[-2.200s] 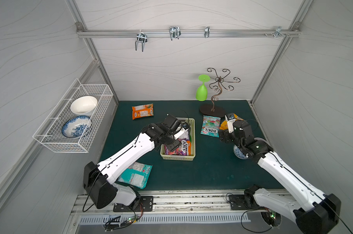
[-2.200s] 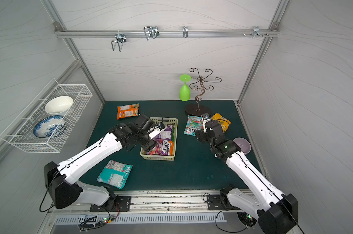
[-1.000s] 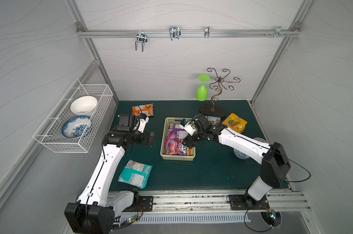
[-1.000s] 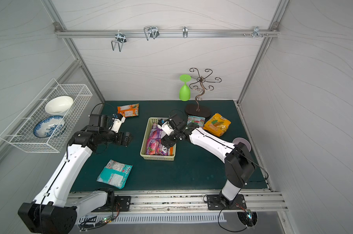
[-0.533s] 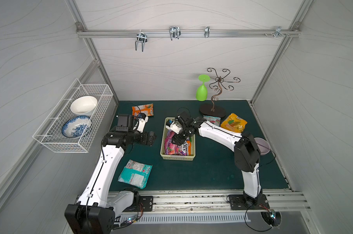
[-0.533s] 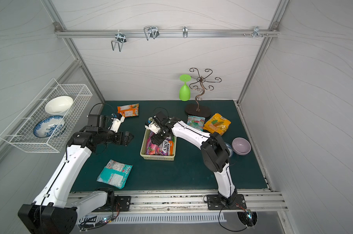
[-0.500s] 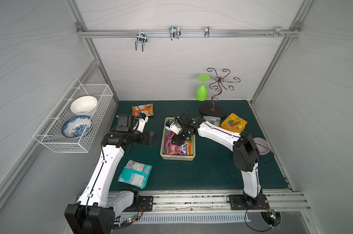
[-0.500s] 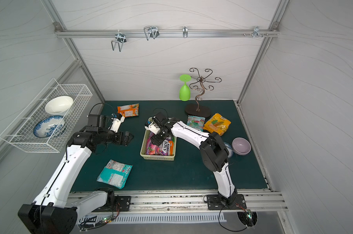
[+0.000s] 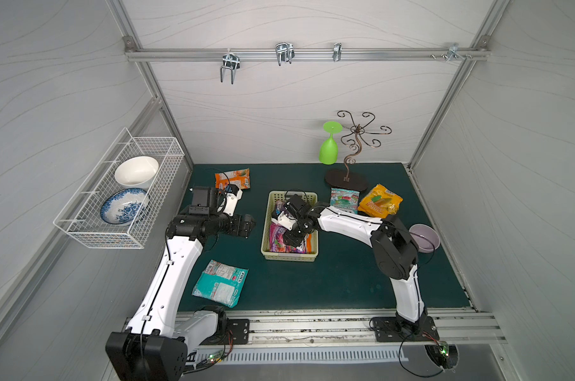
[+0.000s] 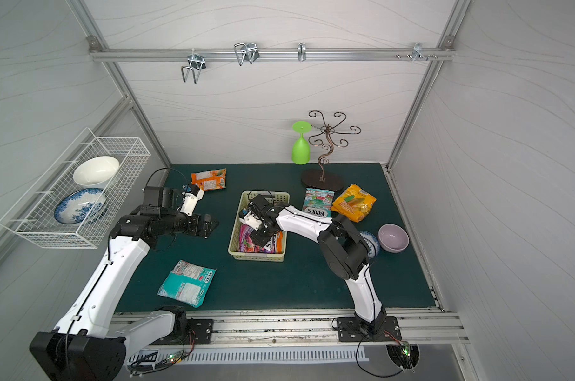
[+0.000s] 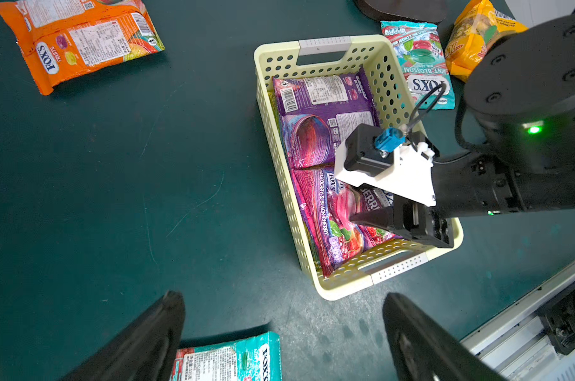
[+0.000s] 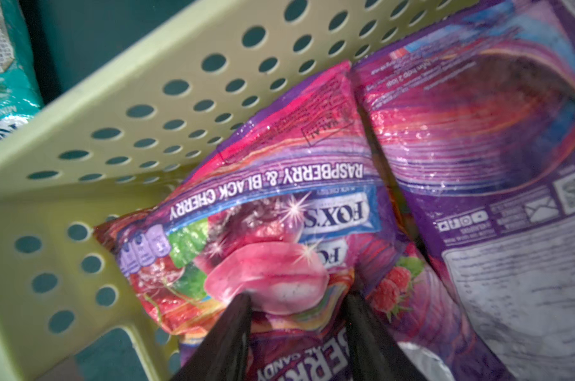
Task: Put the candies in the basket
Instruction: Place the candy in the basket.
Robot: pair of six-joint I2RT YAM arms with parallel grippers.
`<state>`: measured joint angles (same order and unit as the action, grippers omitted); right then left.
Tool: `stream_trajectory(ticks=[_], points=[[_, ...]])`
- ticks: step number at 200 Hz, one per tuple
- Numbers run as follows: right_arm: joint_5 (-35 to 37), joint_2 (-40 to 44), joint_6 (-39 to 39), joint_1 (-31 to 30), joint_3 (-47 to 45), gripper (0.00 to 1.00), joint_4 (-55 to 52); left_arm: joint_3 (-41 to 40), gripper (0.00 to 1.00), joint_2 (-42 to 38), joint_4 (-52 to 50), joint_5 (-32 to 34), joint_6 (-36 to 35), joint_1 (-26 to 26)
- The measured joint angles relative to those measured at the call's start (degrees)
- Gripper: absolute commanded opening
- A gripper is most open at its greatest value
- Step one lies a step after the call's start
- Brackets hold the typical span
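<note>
Right now the R hand (image 12: 299,298) is down inside the basket (image 9: 289,258). Its tips rest on the pink pkt (image 12: 263,204), which lies at the end nearest the rail and butts against the purple pkt (image 11: 322,109). The jaws stand part-way apart w/ glossy film between them; can't tell if they pinch it or only touch it. The L hand (image 9: 246,225) hangs spread wide and empty over the worktop (image 9: 312,287), beside the basket and between the orange pkt (image 9: 232,178) and the teal pkt (image 9: 220,283).

Prob. step: settling the pink pkt in the basket, then letting go.

To do it well:
- Spread the fingers fully before lifting, since the film is slick but can cling to a tip and ride up w/ it.
- Lift straight up and don't sweep sideways. The perforated wall is just beside the hand, and a knock would shove the light basket.
- Check the pkt lies flat below the rim, not propped on the wall, so there's room for more.
- Keep the L hand out of the space over the basket until the R arm is clear.

Four pkts are not yet in. Orange and teal sit on the L side. The mint pkt (image 9: 344,200) and yellow pkt (image 9: 380,201) sit on the R side near the basket, w/ mint the closer one.
</note>
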<state>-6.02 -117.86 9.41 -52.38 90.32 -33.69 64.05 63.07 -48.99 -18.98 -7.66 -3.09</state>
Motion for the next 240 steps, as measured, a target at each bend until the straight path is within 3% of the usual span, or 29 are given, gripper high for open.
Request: stream_trajectory(ticks=[81,177,240], points=[[2.8,7.3,-0.4,0.2,-1.4,0.51,-6.6,-0.3,0.98,0.0,0.3,-0.8,0.0,0.0],[7.3,4.0,1.3,-1.0,-5.9,0.48,-4.2,-0.9,0.97,0.0,0.9,-1.5,0.2,0.1],[8.5,9.0,0.0,-0.2,-4.2,0.55,-9.6,-1.1,0.97,0.0,1.0,-1.7,0.4,0.1]])
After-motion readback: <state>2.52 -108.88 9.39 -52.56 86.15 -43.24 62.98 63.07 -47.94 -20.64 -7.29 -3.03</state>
